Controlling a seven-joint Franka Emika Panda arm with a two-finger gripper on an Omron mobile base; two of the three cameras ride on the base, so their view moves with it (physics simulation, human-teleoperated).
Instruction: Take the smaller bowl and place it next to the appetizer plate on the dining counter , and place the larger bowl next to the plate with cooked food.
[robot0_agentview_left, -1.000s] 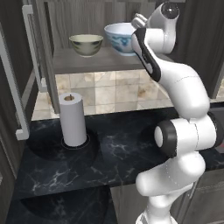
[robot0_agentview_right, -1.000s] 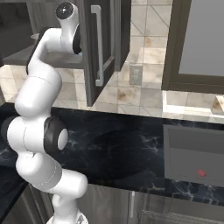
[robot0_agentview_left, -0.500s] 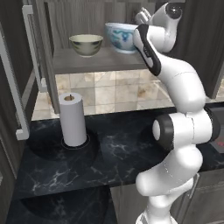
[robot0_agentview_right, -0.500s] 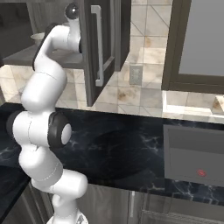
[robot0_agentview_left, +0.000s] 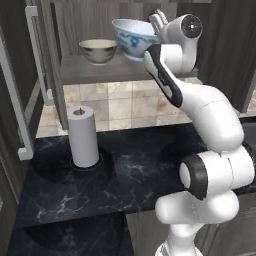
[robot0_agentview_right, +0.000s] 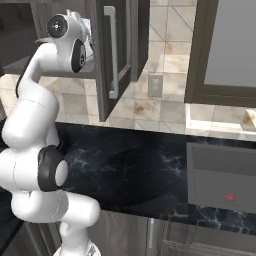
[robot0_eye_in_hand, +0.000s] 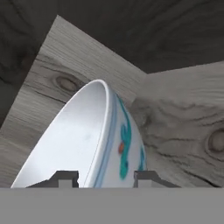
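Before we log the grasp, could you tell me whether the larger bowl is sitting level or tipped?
Tipped. The larger bowl leans above the shelf, its rim between the gripper fingertips in the hand view.

In the left base view the robot's wrist covers the right side of the larger bowl (robot0_agentview_left: 131, 32), hiding the gripper (robot0_agentview_left: 158, 20) fingertips. In the hand view the bowl's lower part is cut off at the bottom edge. In the right base view the open cabinet door (robot0_agentview_right: 111, 55) conceals the shelf's far contents.
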